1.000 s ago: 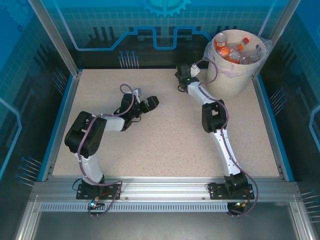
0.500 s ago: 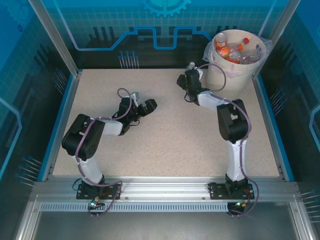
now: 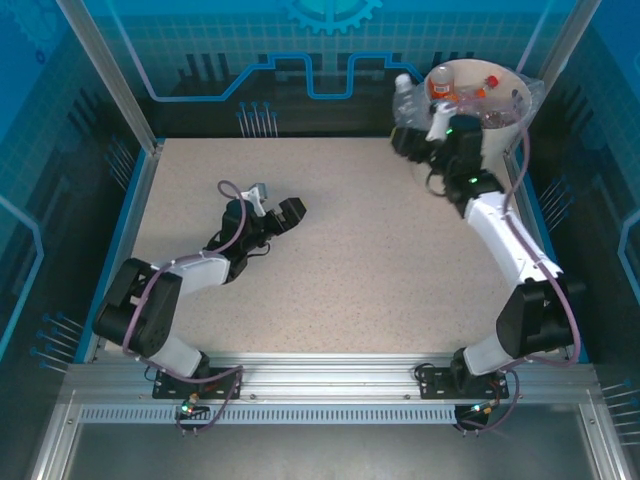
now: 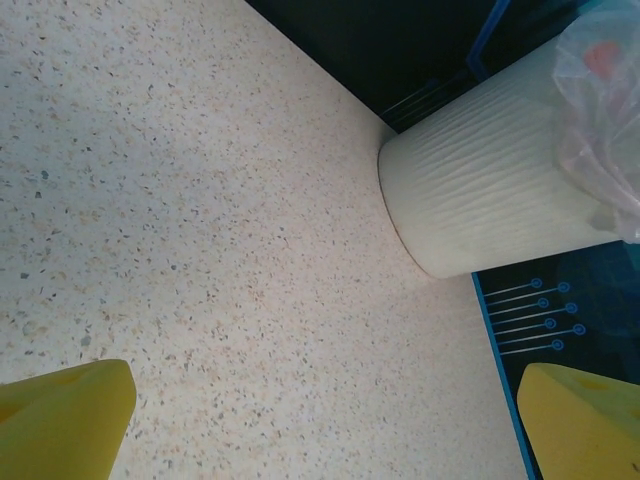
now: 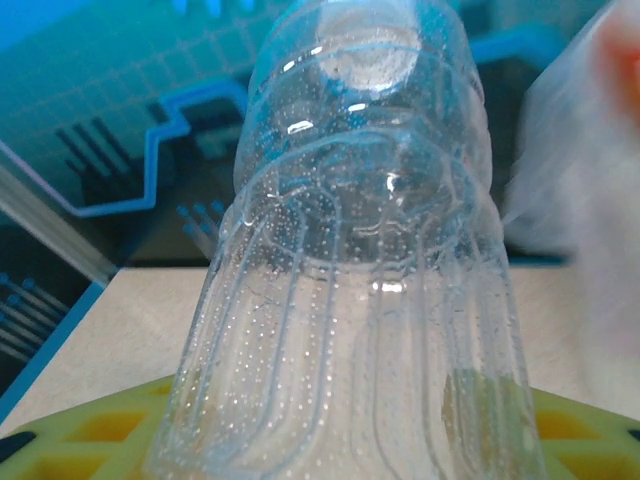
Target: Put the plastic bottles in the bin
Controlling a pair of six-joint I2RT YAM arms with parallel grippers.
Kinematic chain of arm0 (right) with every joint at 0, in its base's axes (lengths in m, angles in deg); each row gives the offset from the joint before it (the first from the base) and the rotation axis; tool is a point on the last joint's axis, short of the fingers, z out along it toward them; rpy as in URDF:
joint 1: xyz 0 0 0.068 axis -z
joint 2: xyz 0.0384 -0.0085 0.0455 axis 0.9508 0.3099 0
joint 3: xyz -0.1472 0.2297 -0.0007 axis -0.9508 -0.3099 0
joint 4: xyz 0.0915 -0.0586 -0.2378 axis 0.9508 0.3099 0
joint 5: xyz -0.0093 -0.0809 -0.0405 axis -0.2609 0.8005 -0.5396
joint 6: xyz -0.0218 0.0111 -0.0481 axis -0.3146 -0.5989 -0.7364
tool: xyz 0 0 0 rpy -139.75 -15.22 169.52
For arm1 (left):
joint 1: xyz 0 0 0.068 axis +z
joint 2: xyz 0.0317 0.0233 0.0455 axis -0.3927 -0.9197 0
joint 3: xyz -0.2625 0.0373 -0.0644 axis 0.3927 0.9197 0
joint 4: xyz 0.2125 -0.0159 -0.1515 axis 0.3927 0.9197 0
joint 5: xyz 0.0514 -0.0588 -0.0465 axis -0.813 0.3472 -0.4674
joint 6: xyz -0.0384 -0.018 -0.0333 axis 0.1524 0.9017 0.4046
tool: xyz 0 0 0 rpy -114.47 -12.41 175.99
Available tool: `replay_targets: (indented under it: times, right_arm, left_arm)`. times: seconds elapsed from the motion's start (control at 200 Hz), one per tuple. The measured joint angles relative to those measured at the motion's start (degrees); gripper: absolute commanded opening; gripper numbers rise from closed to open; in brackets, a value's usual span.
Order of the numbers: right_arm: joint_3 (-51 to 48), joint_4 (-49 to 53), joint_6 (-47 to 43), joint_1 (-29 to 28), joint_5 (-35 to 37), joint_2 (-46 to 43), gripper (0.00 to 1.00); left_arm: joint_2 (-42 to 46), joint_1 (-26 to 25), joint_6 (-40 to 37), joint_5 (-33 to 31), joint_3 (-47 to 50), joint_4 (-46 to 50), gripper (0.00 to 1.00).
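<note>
Plastic bottles (image 3: pixel 470 95) nearly all binned
Right end effector (image 3: pixel 432 125) pinched a bottle (image 5: pixel 350 280) at the bin (image 3: pixel 505 135); left end effector (image 3: pixel 290 212) spread; likely the last.

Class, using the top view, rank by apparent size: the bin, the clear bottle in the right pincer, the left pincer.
1. bin, clearly largest.
2 and 3. clear bottle and left pincer look about alike; the bottle sits higher, nearer the camera, so unranked.
</note>
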Motion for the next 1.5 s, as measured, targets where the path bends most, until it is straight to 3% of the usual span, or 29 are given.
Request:
replay_targets:
  times: [0.14, 0.26, 0.36, 0.465, 0.82, 0.95, 1.175, 1.351, 1.501]
  right_arm:
    - [13.9, 9.2, -5.9, 10.4, -5.6, 3.2, 0.45]
    - [25.4, 17.3, -11.0, 14.9, -8.2, 8.9, 0.50]
    - [35.1, 23.2, -14.5, 16.0, -8.2, 15.9, 0.52]
    - [38.2, 26.8, -15.3, 16.7, -4.8, 20.0, 0.56]
    - [46.2, 32.1, -13.0, 17.2, 4.7, 27.1, 0.90]
    - [46.6, 32.8, -11.6, 17.3, 5.7, 27.1, 0.99]
    - [43.7, 32.9, -8.5, 17.4, 5.8, 23.9, 1.00]
    - [33.1, 31.5, -6.0, 17.4, 6.5, 12.3, 1.00]
    - [16.2, 27.3, -2.8, 17.4, 7.4, -3.2, 1.00]
  left_arm:
    - [4.6, 0.0, -0.9, -1.0, 1.2, 2.9, 0.99]
    - [7.6, 0.0, -1.7, -2.1, 1.7, 5.0, 0.99]
    - [9.2, -0.1, -2.1, -2.8, 2.0, 6.6, 0.99]
    - [10.4, -0.2, -3.0, -3.6, 2.4, 8.3, 0.99]
    - [12.0, -0.9, -3.2, -5.9, 4.4, 10.9, 0.99]
    - [12.6, -1.2, -3.2, -6.4, 4.7, 11.5, 0.99]
    - [15.9, -1.2, -3.8, -8.7, 4.8, 15.1, 0.99]
    - [25.1, -1.2, -6.5, -16.0, 4.5, 25.4, 0.99]
    - [33.4, -1.2, -10.4, -26.3, 2.7, 37.4, 0.99]
